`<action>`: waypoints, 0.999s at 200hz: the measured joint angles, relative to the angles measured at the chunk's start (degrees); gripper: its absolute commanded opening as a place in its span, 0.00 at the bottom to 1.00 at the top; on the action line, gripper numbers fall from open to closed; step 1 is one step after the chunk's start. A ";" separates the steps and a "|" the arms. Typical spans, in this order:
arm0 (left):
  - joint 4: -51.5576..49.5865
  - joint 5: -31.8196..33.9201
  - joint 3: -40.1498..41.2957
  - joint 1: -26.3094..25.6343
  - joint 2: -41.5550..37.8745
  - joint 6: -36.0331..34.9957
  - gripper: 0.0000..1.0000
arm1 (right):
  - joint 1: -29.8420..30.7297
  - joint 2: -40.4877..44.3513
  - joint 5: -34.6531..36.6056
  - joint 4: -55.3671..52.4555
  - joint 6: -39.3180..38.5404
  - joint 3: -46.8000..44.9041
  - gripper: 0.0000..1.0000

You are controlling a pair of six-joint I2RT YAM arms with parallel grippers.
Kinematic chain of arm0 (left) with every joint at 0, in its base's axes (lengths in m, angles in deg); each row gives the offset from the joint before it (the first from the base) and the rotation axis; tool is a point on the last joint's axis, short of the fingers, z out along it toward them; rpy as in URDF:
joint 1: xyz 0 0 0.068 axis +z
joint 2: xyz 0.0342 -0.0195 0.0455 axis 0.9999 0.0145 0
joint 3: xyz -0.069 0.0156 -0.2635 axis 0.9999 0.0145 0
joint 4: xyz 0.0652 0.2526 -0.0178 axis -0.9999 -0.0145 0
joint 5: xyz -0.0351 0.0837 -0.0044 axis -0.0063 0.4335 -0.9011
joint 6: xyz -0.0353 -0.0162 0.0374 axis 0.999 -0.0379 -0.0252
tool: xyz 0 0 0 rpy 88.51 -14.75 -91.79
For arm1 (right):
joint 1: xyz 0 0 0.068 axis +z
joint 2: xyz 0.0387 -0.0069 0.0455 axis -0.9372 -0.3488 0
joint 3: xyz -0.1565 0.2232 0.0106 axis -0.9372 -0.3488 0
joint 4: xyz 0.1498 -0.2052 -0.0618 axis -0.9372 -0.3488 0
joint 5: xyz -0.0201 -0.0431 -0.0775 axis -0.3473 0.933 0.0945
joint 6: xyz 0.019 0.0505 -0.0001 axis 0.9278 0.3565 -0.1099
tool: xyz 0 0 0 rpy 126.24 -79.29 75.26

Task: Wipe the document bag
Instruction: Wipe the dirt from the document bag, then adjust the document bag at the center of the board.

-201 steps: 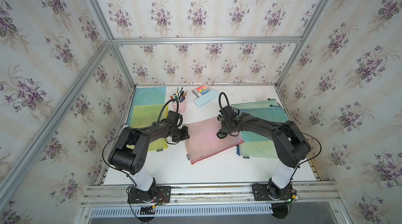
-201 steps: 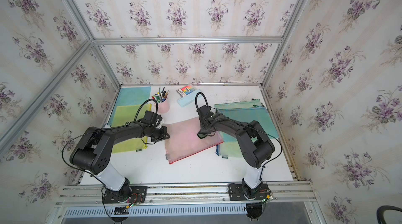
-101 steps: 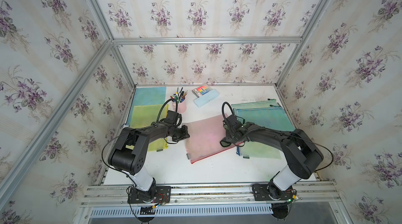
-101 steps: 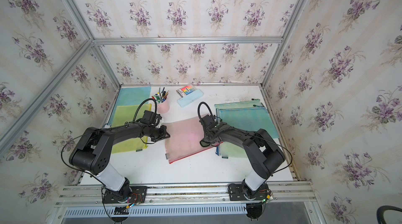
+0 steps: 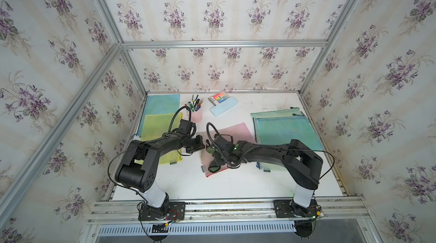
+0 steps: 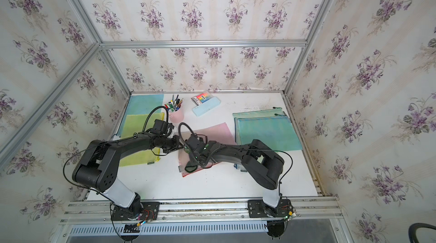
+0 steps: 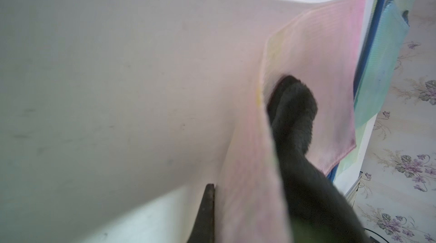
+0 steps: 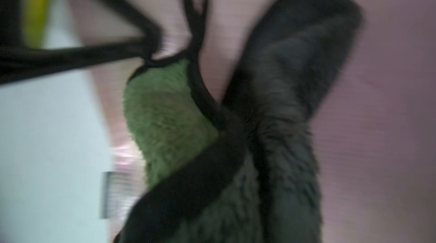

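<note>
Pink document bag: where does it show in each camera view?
Top view: pink document bag mid-table, with the cloth on it.
Top view: same place, left of the teal bags.
Left wrist: the pink sheet around the dark cloth.
Right wrist: the pink backdrop behind the cloth.
Shared landmark: the green-and-dark cloth.

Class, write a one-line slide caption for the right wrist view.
Blurred close-up: green and dark grey cloth lying on the pink document bag, white table beside it.
</note>
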 measured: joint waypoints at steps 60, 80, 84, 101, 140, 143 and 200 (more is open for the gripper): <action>-7.78 1.70 -3.69 0.02 -5.09 -7.02 0.00 | -21.07 13.60 6.01 -6.16 -1.66 -10.51 0.21; -14.08 3.69 -8.17 0.48 -9.11 -9.55 0.00 | -20.76 14.73 5.70 -6.54 -2.10 -8.57 0.22; -15.37 4.11 -9.25 0.81 -10.27 -10.08 0.00 | -20.72 15.45 5.68 -6.36 -2.08 -8.37 0.22; -21.00 5.51 -15.23 3.69 -16.15 -12.70 0.00 | -20.81 18.08 5.77 -5.49 -2.05 -7.69 0.22; -35.45 10.80 -33.53 4.72 -22.93 -21.64 0.01 | -21.31 17.79 5.90 -4.04 -2.03 -8.68 0.22; -36.20 11.37 -34.47 3.96 -23.19 -22.29 0.01 | -21.38 17.79 5.86 -4.04 -2.01 -8.87 0.22; -39.93 18.27 -24.20 -22.53 -22.64 -22.45 0.01 | -26.53 21.27 5.73 -4.13 -2.95 -10.43 0.22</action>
